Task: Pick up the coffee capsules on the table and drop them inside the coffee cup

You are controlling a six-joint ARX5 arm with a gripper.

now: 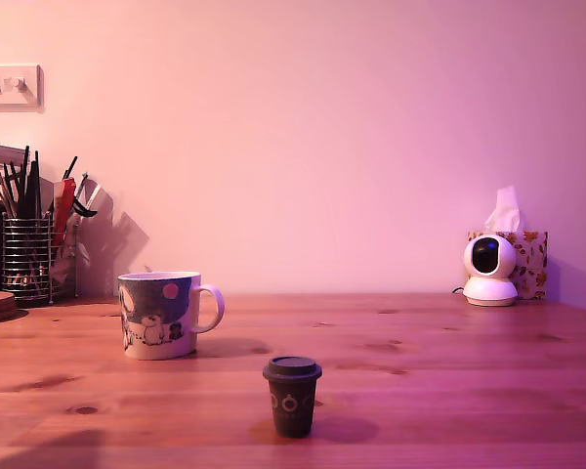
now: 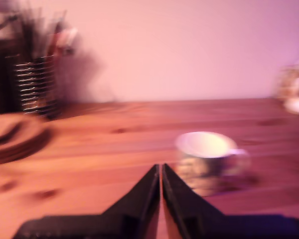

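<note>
Near the table's (image 1: 469, 391) front edge the capsule (image 1: 292, 396) stands apart from the mug (image 1: 161, 315); fingers (image 2: 161, 172) together.

One capsule (image 1: 293, 397), one mug (image 1: 159, 315)

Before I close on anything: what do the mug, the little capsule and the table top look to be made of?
Mug: likely glazed ceramic, white with a printed picture, thick rim and smooth handle. Capsule: dark and matte with a wider lid and small ring marks; plastic or coated card, I cannot tell which. Table: wood, going by the grain lines and knots, with a slight sheen that suggests a finish.
</note>
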